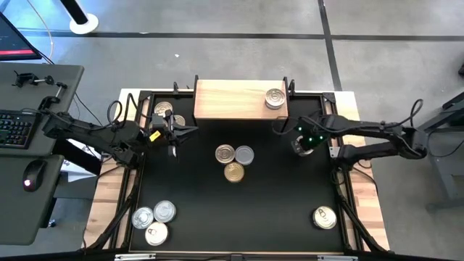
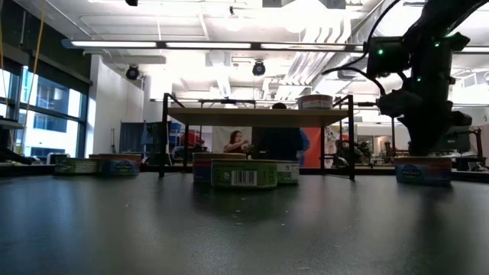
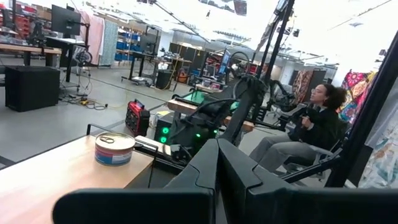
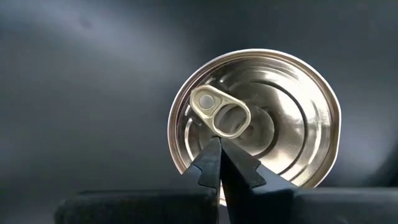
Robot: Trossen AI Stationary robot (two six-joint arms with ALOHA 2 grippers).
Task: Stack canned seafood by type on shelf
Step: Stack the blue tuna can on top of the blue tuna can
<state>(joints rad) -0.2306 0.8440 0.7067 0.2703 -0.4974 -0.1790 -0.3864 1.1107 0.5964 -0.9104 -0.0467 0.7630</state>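
Your right gripper (image 1: 303, 146) hangs over the black bench (image 1: 275, 210), just in front of the shelf's (image 1: 232, 101) right end, pointing straight down. Its fingers (image 4: 214, 165) are clenched tight, tips meeting, w/ nothing between them. Directly under it, per the right wrist view, sits a silver-topped tin (image 4: 255, 121) w/ its pull tab (image 4: 221, 112) just beyond the fingertips. You can't tell from that view whether the tips touch the lid. In the low view that tin (image 2: 422, 169) sits on the bench below the arm.

Your left gripper (image 1: 172, 145) waits near the shelf's left front corner; its fingers (image 3: 205, 168) are pressed together too, empty.

Where the tins are:
- One silver tin on the shelf (image 1: 274, 98), toward its right end; also seen in the left wrist view.
- Three in a cluster mid-bench (image 1: 233, 161): two silver side by side, one gold-topped in front, all touching or nearly so.
- Three silver at the front left corner (image 1: 154, 221), bunched.
- One alone at the front right (image 1: 325, 217).
- Three around the left gripper, beside the shelf's left end (image 1: 165, 111), partly hidden by the arm.

People sit in the room beyond the bench.
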